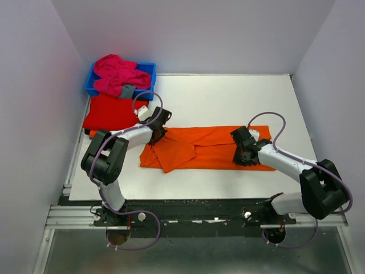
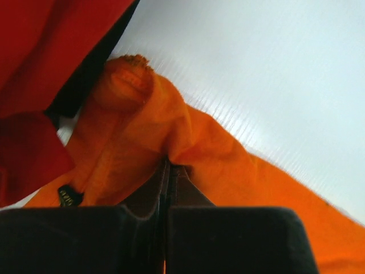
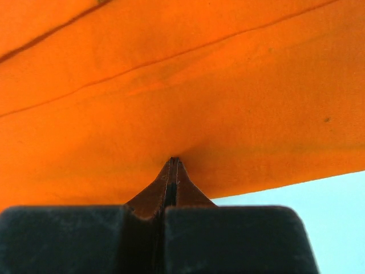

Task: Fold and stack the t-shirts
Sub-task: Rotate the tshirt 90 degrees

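Orange shirt (image 1: 205, 149): lies mid-table as a long band; its left end is bunched and skewed, its right end flat.
Left end effector (image 1: 157, 134): jaws pressed together on a pinch of cloth at the band's left end, just beside the red shirt (image 1: 111, 112).
Right end effector (image 1: 244, 154): jaws pressed together on a pucker of cloth close to the near edge at the right end.
Other shirts: the red one lies folded at the far left of the table (image 1: 228, 97); the pink shirt (image 1: 117, 74) is heaped in the bin (image 1: 149, 68).
Step in hand: probably tensioning the band before folding it end over end.
Doing it well: raise both pinches evenly, pull the cloth taut so the bunched left end flattens, and meet edge to edge. The left arm should stay off the red shirt.
Hard to make out: how many layers each pinch takes, since the tips are buried in cloth. Sleeves and collar are lost in the folds.
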